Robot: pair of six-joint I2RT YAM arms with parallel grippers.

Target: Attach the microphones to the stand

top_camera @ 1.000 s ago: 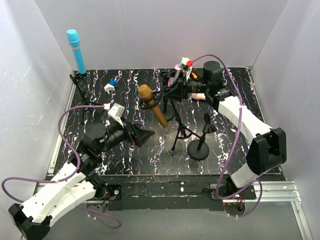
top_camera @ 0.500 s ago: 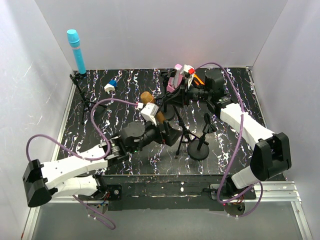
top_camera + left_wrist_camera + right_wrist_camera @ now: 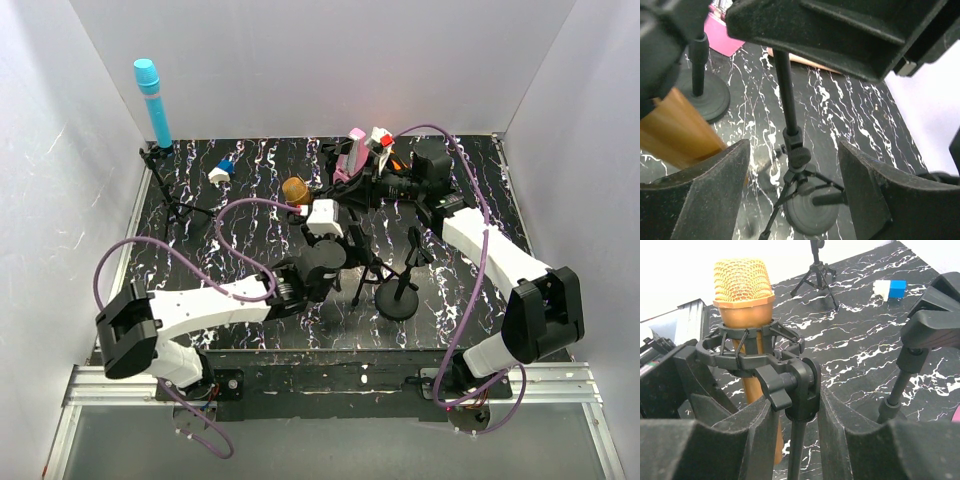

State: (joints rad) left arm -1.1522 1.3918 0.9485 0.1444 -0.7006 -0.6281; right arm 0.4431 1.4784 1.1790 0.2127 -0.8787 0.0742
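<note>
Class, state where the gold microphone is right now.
In the right wrist view the gold microphone stands upright in the ring clip of a stand, just beyond the right gripper; from above it is central, left of the pink metronome.

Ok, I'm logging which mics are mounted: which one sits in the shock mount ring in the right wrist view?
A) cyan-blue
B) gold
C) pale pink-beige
B: the gold microphone stands upright through the ring of the shock mount, its mesh head above the ring.

Overhead view looks down; both wrist views sit close, sharing the gold microphone (image 3: 742,290).
</note>
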